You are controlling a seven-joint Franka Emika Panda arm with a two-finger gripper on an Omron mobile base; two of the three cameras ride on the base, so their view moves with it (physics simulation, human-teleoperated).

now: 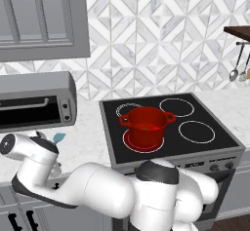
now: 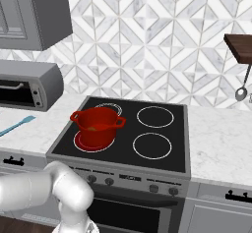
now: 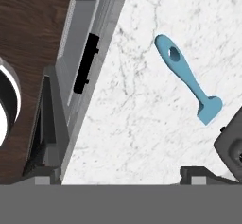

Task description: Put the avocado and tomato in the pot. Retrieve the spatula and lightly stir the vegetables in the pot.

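Now hand [image 3: 118, 180] spread wide above counter [image 3: 142, 100]; spatula [image 3: 189, 79] ahead, untouched.

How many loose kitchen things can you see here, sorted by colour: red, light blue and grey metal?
Red: 1, the pot on the stove.
Light blue: 1, the spatula on the marble counter.
Grey metal: 2, the hanging utensils under the wooden shelf.
Total: 4
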